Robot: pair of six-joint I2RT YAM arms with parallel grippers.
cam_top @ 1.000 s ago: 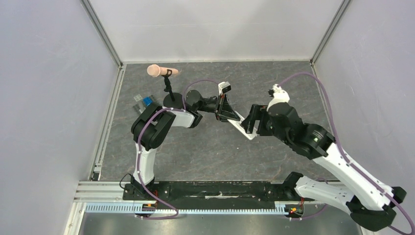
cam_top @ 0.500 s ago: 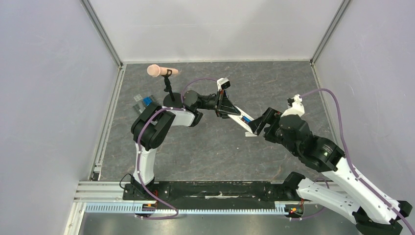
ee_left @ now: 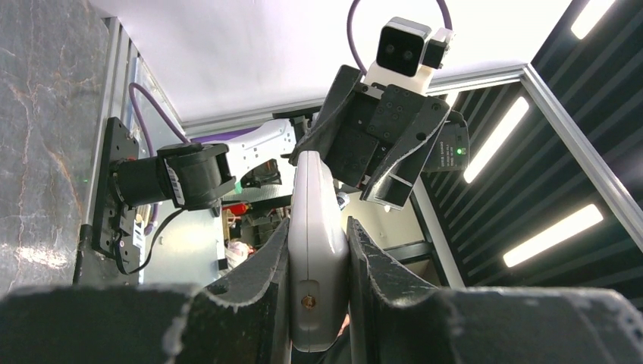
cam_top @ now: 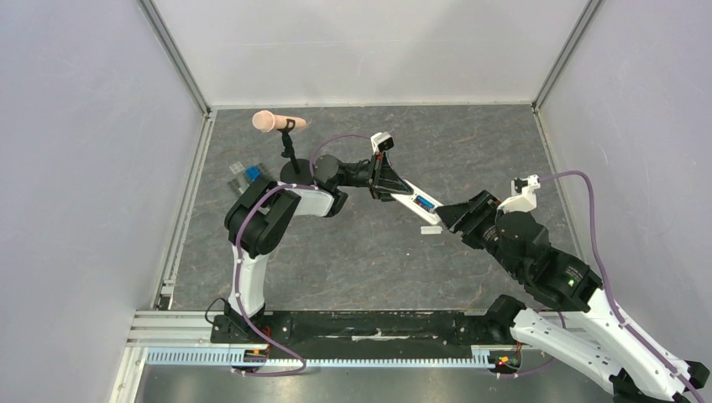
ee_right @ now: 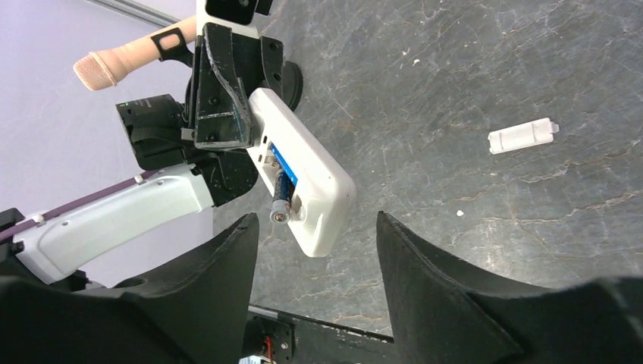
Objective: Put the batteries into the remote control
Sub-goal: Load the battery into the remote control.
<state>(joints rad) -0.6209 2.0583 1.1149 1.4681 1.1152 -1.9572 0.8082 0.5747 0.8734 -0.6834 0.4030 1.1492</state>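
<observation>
1. Black fingers of the right gripper (ee_right: 315, 265) stand apart with nothing between them, just short of the remote's free end.
2. One white remote control (ee_right: 303, 178) hangs in the air between the two arms, its battery bay open and facing the right wrist camera.
3. Two batteries show in that bay: one dark grey battery (ee_right: 281, 199) tilted out, silvery tip past the edge, and one blue battery (ee_right: 285, 164) lying flat beside it.
4. One white battery cover (ee_right: 523, 136) lies alone on the grey table (ee_right: 470, 68), well apart from the remote.
5. The left gripper (ee_left: 318, 250) is clamped on the remote's sides.
6. Farthest off, one pink microphone (cam_top: 273, 122) stands on its black stand.
</observation>
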